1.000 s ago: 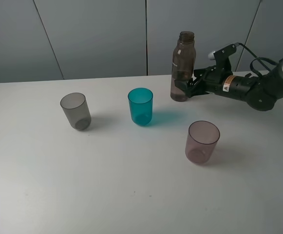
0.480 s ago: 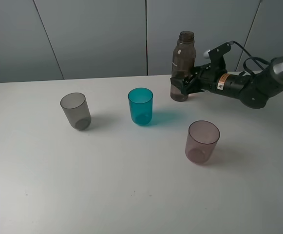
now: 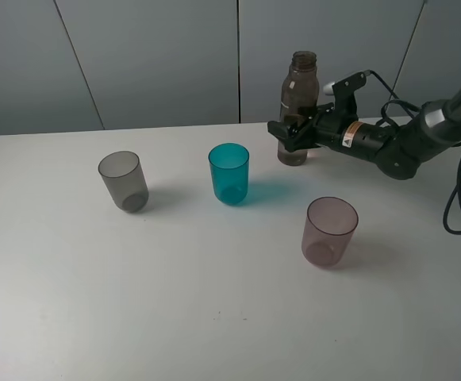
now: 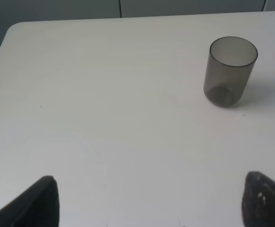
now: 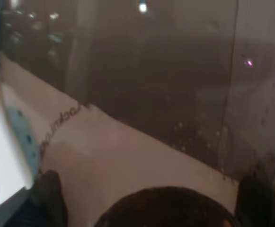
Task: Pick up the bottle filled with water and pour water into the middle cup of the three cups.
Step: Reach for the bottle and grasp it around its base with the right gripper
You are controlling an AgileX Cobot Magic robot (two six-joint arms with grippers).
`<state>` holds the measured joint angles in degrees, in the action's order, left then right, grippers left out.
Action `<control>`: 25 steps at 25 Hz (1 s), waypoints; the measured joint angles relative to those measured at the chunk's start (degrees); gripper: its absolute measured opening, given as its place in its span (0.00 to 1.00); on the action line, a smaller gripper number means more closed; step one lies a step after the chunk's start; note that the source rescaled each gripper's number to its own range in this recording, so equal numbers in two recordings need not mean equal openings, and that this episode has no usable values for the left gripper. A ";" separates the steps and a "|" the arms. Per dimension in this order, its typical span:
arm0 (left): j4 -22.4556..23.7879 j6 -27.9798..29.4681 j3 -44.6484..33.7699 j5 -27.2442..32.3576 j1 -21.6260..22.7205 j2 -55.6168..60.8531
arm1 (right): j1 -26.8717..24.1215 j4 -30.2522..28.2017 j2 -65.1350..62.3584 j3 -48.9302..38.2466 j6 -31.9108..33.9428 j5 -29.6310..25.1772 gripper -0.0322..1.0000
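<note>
**While the bottle stands upright, the right gripper straddles it**

Though the close wrist view is murky, the right gripper looks spread wide. Its fingers pass either side of the bottle's lower body, with no clear sign of squeezing. The bottle stands on the table, between those fingers. Beyond the fingertips, apart from them, sits the teal cup. The grey cup lies farther out past it. The mauve cup stands off to one side of the fingers, well clear. The left gripper hangs released over bare table, the grey cup ahead of its fingers and nearer one of them.
</note>
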<state>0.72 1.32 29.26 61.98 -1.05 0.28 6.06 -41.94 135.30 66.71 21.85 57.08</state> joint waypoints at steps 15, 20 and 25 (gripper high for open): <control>0.00 0.00 0.00 0.00 0.00 0.00 | 0.48 1.18 1.97 0.35 -2.21 2.30 0.90; 0.00 0.00 0.00 0.00 0.00 0.00 | 0.48 1.40 1.97 0.35 -3.02 2.78 0.90; 0.00 0.00 0.00 0.00 0.00 0.00 | 0.59 2.10 1.97 0.35 -3.15 3.67 0.90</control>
<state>0.72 1.32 29.26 61.98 -1.05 0.28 6.65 -39.84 137.28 67.06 18.70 60.75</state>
